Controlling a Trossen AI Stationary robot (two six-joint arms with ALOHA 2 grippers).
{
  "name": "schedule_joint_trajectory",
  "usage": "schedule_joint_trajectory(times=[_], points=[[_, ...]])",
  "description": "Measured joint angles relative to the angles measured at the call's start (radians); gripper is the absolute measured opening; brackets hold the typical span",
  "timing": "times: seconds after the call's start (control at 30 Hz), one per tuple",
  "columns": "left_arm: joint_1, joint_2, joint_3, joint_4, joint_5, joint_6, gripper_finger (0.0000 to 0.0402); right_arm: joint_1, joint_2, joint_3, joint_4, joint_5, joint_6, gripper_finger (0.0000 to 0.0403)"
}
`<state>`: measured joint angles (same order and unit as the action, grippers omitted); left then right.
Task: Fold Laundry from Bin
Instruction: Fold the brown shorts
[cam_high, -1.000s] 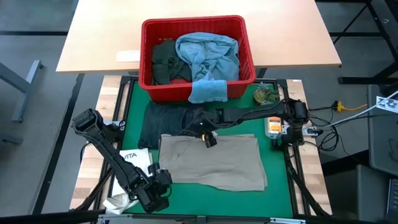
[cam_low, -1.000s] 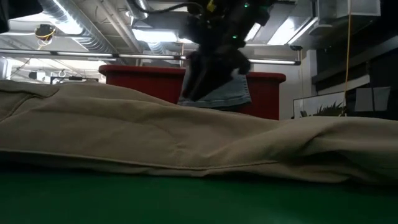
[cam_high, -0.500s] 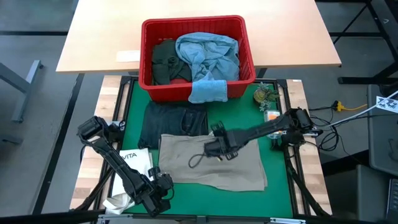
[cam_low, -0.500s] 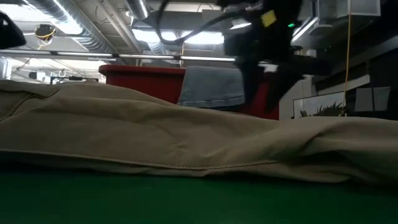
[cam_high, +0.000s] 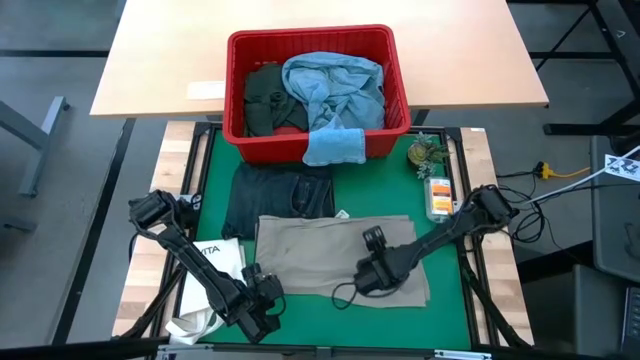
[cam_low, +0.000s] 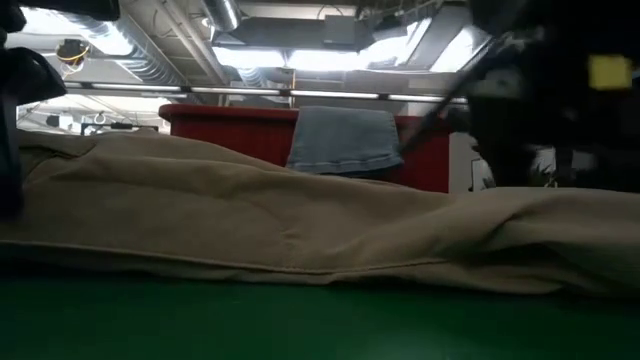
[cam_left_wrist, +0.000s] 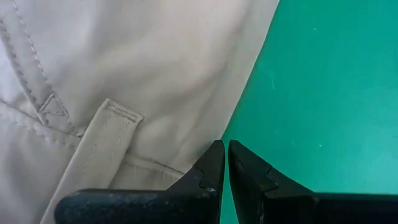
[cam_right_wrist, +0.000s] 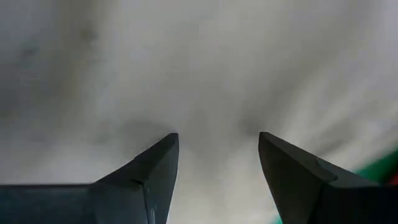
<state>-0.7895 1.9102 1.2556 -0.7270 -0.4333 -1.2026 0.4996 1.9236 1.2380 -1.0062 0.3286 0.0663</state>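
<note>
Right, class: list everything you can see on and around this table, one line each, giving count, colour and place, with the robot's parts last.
Bin: one, red, on the far edge of the mat.
Light blue jeans: one, in the bin, with a light blue piece draped over its front rim.
Dark green piece: one, in the bin's left side.
Dark jeans: one, navy, flat in front of the bin.
Trousers: one, tan, flat on the green mat.
Tote bag: one, white, left of the trousers.
Left gripper: shut, at the trousers' near-left edge.
Right gripper: open, over the trousers.
</note>
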Motion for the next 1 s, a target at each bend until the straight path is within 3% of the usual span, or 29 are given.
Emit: schedule_joint_trajectory(times=[0.2, 0.4, 0.5, 1.0], points=[[0.021, -0.019, 0.04, 0.005, -0.002, 0.081, 0.0018, 0.039, -0.008, -0.095, 0.103, -0.043, 0.019, 0.0223], [0.073, -0.021, 0.144, 0.015, -0.01, 0.274, 0.0018, 0.07, -0.008, -0.093, 0.109, -0.059, 0.059, 0.0223], [0.112, -0.021, 0.169, 0.015, -0.069, 0.335, 0.0018, 0.087, -0.006, -0.083, 0.111, -0.07, 0.06, 0.0223], [0.412, -0.013, 0.158, 0.013, -0.07, 0.546, 0.0018, 0.123, -0.003, -0.058, 0.107, -0.084, 0.06, 0.0223]])
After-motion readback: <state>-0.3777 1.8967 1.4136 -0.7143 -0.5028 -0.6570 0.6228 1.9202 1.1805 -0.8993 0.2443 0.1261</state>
